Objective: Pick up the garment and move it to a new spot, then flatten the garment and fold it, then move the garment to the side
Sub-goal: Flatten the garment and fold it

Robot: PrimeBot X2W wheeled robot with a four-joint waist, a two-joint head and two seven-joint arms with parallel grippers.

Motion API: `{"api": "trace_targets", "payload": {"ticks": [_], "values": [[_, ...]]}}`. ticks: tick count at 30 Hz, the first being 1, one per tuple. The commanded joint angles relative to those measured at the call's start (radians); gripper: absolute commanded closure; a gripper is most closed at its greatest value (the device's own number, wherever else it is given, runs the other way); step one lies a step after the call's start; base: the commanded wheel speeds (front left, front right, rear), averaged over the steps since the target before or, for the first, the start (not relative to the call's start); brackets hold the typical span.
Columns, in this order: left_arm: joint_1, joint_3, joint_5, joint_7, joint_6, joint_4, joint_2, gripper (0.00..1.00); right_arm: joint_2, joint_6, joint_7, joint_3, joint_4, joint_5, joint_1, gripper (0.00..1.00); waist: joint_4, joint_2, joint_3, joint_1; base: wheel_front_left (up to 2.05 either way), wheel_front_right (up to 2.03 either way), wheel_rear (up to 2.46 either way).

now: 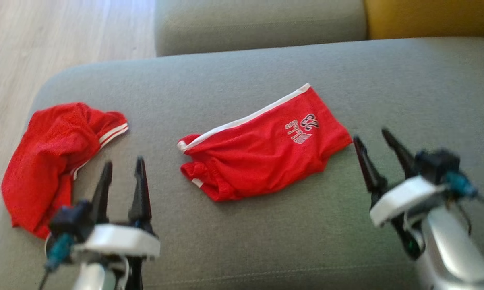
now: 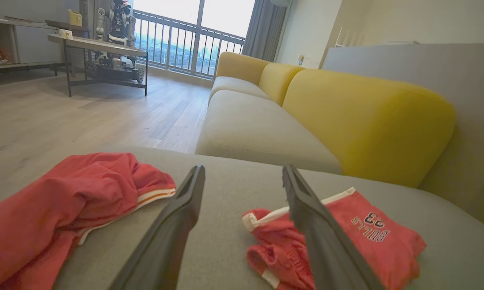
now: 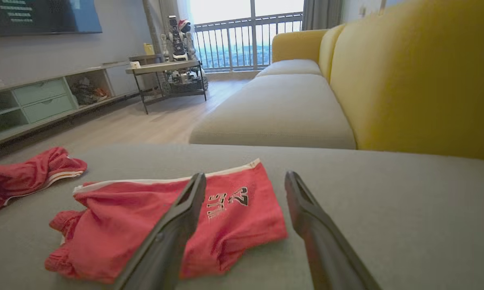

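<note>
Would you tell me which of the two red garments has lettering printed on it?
The folded garment in the middle of the cushion: it shows white lettering and a number. The crumpled garment at the left edge shows no print.

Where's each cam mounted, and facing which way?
Head: on head, looking down at grey sofa seat; left gripper, right gripper show.
Left wrist: on left wrist, facing along seat toward balcony railing; own fingers.
Right wrist: on right wrist, same heading; own fingers.
Shared: Bulls shorts and crumpled red garment, in all three.
</note>
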Motion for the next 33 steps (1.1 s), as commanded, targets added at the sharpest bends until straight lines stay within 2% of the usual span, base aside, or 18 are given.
{"api": "trace_targets", "payload": {"ticks": [1, 4, 10, 13, 16, 20, 24, 25, 28, 33], "values": [[-0.031, 0.039, 0.016, -0.005, -0.004, -0.034, 0.002, 0.00, 0.003, -0.001, -0.009, 0.000, -0.045, -0.011, -0.040, 0.00, -0.011, 0.0000, -0.009, 0.0002, 0.00, 0.00, 0.00], [0.027, 0.053, 0.062, -0.005, -0.013, -0.024, -0.015, 0.00, 0.052, -0.001, -0.009, -0.061, -0.074, -0.060, 0.034, 0.00, -0.017, 0.0000, -0.010, 0.0002, 0.00, 0.00, 0.00], [0.076, 0.073, 0.117, -0.005, -0.038, 0.005, -0.036, 0.00, 0.089, -0.001, 0.014, -0.116, -0.071, -0.157, 0.084, 0.00, -0.014, 0.0000, -0.006, 0.0002, 0.00, 0.00, 0.00], [0.068, 0.082, 0.128, -0.005, -0.053, 0.012, -0.043, 0.00, 0.105, -0.001, 0.041, -0.153, -0.049, -0.144, 0.070, 0.00, 0.000, 0.0000, 0.004, 0.0002, 0.00, 0.00, 0.00], [0.056, 0.099, 0.138, -0.005, -0.046, 0.026, -0.048, 0.00, 0.115, -0.001, 0.090, -0.179, -0.003, -0.018, 0.038, 0.00, 0.020, 0.0000, 0.021, 0.0002, 0.00, 0.00, 0.00], [0.033, 0.135, 0.127, -0.005, -0.023, 0.029, -0.052, 0.00, 0.116, -0.001, 0.161, -0.166, 0.089, 0.248, -0.025, 0.00, 0.058, 0.0000, 0.057, 0.0002, 0.00, 0.00, 0.00], [0.020, 0.128, 0.141, -0.005, -0.032, 0.038, -0.053, 0.00, 0.116, -0.001, 0.221, -0.178, 0.192, 0.439, -0.095, 0.00, 0.098, 0.0000, 0.089, 0.0002, 0.00, 0.00, 0.00], [0.013, 0.126, 0.145, -0.005, -0.032, 0.042, -0.053, 0.00, 0.116, -0.001, 0.255, -0.203, 0.253, 0.539, -0.133, 0.00, 0.118, 0.0000, 0.102, 0.0002, 0.00, 0.00, 0.00], [0.001, 0.119, 0.140, -0.005, -0.028, 0.040, -0.054, 0.00, 0.117, -0.001, 0.288, -0.240, 0.350, 0.622, -0.192, 0.00, 0.148, 0.0000, 0.118, 0.0002, 0.00, 0.00, 0.00], [-0.009, 0.098, 0.136, -0.005, -0.021, 0.037, -0.054, 0.00, 0.112, -0.001, 0.334, -0.278, 0.510, 0.625, -0.282, 0.00, 0.187, 0.0000, 0.141, 0.0002, 0.00, 0.00, 0.00]]}}
